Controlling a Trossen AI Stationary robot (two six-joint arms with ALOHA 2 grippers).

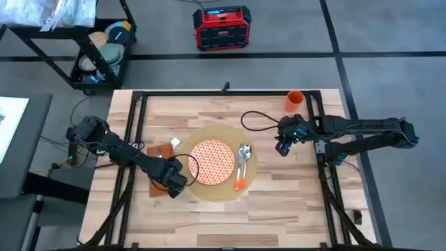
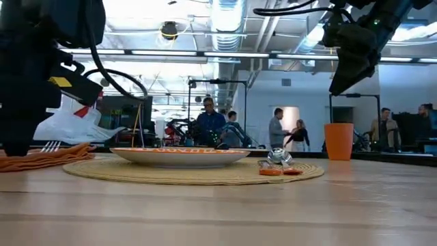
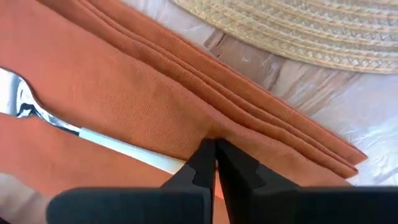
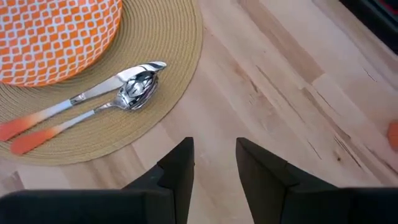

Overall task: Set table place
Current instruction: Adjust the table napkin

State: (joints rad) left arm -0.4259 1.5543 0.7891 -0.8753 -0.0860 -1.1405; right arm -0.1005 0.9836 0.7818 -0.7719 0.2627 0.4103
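Note:
A round woven placemat (image 1: 221, 187) lies mid-table and bears an orange-patterned plate (image 1: 212, 162). An orange-handled knife (image 4: 93, 93) and spoon (image 4: 115, 106) lie on the mat to the plate's right. A folded rust-orange napkin (image 3: 112, 81) lies flat on the table left of the mat, with a fork (image 3: 28, 102) on top. My left gripper (image 3: 214, 152) is shut at the napkin's near end. My right gripper (image 4: 214, 149) hangs open above bare table, right of the mat. An orange cup (image 1: 295, 101) stands at the far right. My left gripper's shut fingertips meet the napkin at a folded edge near its near end (image 3: 211, 132), where the cloth puckers slightly. The fingers slant down from the table's left side. The napkin lies flat on the table under the fork. Several folded layers show beside the tips.
A black frame rail (image 1: 230, 93) runs along the table's far edge, with cables (image 1: 258, 118) trailing across the wood near my right arm. Bare wood lies near and right of the mat. People stand in the room beyond the table.

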